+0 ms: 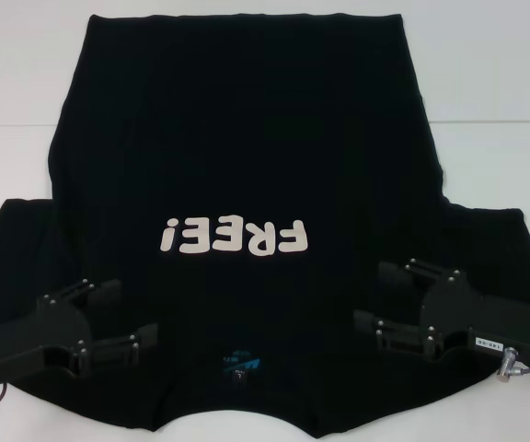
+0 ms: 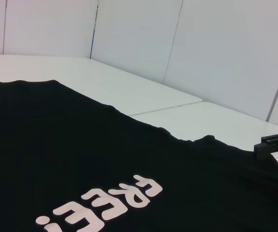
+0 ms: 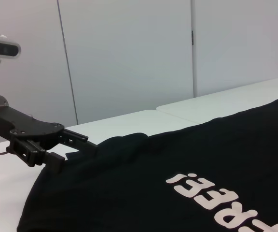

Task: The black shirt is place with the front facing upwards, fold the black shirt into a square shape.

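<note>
The black shirt (image 1: 247,138) lies flat and face up on the white table (image 1: 495,64), collar and blue neck label (image 1: 239,361) nearest me, hem at the far side. Its cream "FREE!" print (image 1: 235,237) reads upside down to me. My left gripper (image 1: 136,310) is open over the shirt's near left shoulder, fingers pointing inward. My right gripper (image 1: 371,296) is open over the near right shoulder, mirroring it. Nothing is between either pair of fingers. The right wrist view shows the left gripper (image 3: 76,150) low above the shirt (image 3: 187,159). Whether the fingers touch the cloth I cannot tell.
Both short sleeves spread outward, left sleeve (image 1: 17,239) and right sleeve (image 1: 495,239). Bare white table borders the shirt at the left, right and far sides. Pale wall panels (image 2: 201,43) stand behind the table. A seam (image 2: 163,108) runs across the tabletop.
</note>
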{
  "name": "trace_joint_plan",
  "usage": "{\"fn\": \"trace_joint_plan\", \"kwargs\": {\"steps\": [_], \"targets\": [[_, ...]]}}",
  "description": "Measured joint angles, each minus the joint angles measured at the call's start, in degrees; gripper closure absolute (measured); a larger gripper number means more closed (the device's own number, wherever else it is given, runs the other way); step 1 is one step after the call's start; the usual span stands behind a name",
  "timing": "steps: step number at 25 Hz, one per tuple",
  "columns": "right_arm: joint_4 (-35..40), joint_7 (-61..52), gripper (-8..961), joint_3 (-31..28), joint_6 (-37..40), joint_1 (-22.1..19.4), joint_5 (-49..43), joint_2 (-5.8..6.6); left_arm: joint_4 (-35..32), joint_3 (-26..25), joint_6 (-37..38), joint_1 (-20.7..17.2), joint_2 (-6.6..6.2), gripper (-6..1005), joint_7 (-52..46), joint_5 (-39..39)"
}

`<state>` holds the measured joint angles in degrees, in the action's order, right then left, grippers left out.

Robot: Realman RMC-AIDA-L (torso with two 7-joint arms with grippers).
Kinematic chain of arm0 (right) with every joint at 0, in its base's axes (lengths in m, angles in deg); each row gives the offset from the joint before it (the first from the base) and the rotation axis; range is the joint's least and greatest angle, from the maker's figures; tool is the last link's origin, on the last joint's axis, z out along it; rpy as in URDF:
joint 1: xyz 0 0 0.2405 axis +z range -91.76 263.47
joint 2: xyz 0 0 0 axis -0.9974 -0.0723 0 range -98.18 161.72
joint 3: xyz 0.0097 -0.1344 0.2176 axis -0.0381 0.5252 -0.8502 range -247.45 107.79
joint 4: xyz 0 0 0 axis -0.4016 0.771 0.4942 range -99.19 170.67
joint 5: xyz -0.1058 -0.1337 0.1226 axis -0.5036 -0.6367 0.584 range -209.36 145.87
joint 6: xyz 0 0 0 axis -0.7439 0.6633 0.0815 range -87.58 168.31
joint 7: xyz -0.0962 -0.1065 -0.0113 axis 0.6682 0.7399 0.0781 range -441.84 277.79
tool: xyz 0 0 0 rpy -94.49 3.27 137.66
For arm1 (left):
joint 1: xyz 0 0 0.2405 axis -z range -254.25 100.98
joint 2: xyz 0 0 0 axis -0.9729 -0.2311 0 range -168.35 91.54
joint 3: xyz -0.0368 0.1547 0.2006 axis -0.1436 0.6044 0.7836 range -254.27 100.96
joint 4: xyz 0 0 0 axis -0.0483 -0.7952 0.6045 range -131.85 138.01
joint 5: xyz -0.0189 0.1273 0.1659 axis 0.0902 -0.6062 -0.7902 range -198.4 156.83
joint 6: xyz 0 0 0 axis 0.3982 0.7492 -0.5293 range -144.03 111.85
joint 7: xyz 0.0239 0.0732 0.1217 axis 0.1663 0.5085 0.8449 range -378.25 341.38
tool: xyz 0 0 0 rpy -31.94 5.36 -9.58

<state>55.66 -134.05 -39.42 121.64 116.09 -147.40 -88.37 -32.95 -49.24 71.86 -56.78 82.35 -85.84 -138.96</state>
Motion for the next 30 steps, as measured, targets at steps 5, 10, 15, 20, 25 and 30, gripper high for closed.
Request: {"fn": "trace_joint_plan", "kwargs": {"steps": [5,10,15,20,25,30], "targets": [[0.0,0.0,119,0.0,0.0,0.0,0.0,0.0,0.0,0.0,0.1,-0.1,0.0,54,0.0,0.0],[0.0,0.0,119,0.0,0.0,0.0,0.0,0.0,0.0,0.0,0.1,-0.1,0.11,57,0.0,0.0],[0.0,0.0,120,0.0,0.0,0.0,0.0,0.0,0.0,0.0,0.1,-0.1,0.1,61,0.0,0.0],[0.0,0.0,120,0.0,0.0,0.0,0.0,0.0,0.0,0.0,0.1,-0.1,0.09,64,-0.3,0.0],[0.0,0.0,120,0.0,0.0,0.0,0.0,-0.09,0.3,-0.4,2.0,-0.1,-0.16,68,-3.6,0.6],[-0.2,0.0,120,-0.1,0.0,0.0,0.0,-0.09,0.0,-2.0,5.2,0.4,-1.21,71,-15.1,0.5]]}}
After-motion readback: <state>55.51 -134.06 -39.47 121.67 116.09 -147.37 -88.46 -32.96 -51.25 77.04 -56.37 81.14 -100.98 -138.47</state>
